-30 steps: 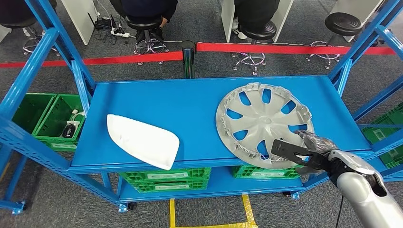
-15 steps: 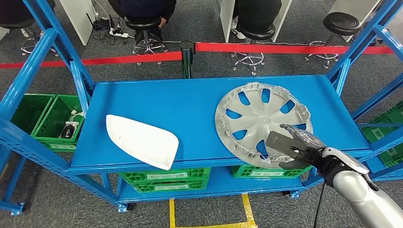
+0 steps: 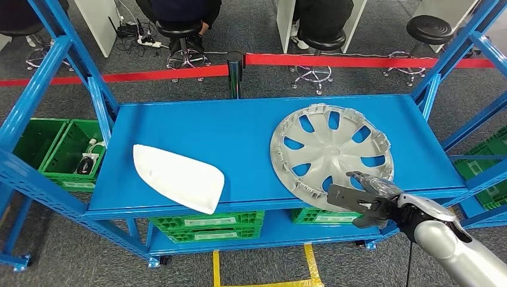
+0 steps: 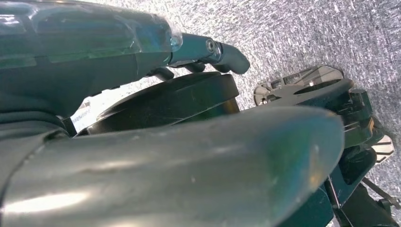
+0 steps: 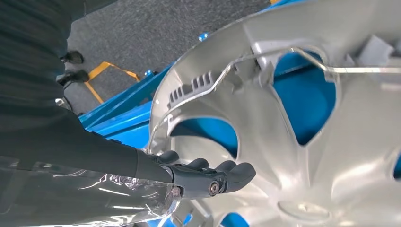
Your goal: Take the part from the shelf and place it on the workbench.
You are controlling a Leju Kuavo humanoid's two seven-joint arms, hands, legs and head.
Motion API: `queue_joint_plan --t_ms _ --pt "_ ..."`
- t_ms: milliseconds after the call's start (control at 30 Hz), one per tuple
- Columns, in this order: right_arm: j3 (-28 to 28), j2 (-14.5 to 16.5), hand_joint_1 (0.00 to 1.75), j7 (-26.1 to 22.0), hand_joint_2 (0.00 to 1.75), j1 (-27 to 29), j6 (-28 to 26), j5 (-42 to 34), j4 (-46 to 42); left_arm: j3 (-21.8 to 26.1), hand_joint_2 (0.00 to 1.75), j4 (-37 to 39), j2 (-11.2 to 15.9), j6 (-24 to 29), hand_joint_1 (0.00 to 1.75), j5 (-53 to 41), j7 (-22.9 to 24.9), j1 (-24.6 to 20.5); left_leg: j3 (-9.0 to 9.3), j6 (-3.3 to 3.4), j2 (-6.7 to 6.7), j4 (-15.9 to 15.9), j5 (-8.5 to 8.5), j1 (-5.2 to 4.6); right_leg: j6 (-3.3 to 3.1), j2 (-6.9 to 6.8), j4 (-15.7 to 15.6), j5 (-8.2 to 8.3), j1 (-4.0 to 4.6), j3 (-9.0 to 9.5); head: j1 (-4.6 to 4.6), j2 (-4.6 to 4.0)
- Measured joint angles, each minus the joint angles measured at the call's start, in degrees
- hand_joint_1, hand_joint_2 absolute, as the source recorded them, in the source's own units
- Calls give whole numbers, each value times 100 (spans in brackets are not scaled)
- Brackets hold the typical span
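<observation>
A silver wheel cover [image 3: 332,152] lies flat on the right half of the blue shelf top [image 3: 239,128], its near rim over the front edge. A white curved panel [image 3: 177,176] lies at the front left. My right hand [image 3: 370,200] is at the wheel cover's near rim, thumb stretched out to the left, fingers apart and holding nothing. In the right wrist view its fingers [image 5: 222,175] reach just beside the inside of the wheel cover [image 5: 302,142]; I cannot tell if they touch. My left hand [image 4: 189,142] hangs over grey floor with nothing in it, fingers extended.
Blue uprights [image 3: 66,66] frame the shelf on both sides. Green crates [image 3: 206,224] sit on the lower level and at the left [image 3: 54,149]. A red barrier tape [image 3: 359,61] and stools [image 3: 182,36] with seated people stand behind.
My right hand has slid left and nearer along the wheel cover's front rim, dropping to the shelf's front edge. The wheel cover and the white panel have stayed put.
</observation>
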Motion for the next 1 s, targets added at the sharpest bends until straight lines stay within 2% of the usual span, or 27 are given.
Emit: queue_joint_plan --t_ms 200,400,600,733,1000 --pt "84 -36 0 0 175 -15 53 25 83 0 0 0 -3 0 0 0 1 0 1 0 -2 0 0 0 0 0 0 0 0 0 -1 0" --pt "113 -19 0 0 175 31 503 362 152 0 0 0 -4 0 0 -2 0 0 1 0 -13 0 0 0 0 0 0 0 0 0 -2 0" --pt "53 60 2 0 175 73 616 518 163 0 0 0 -11 0 0 -2 0 0 2 0 -26 0 0 0 0 0 0 0 0 2 -2 0" --pt "9 114 175 0 175 112 518 518 155 -2 0 0 -16 1 0 -1 -2 0 2 0 -30 0 0 0 0 -1 -1 0 0 4 0 0" --pt "23 140 175 0 175 125 176 318 135 -4 0 0 -16 2 0 8 -13 0 5 0 -42 0 0 0 0 -9 -1 0 0 5 -2 0"
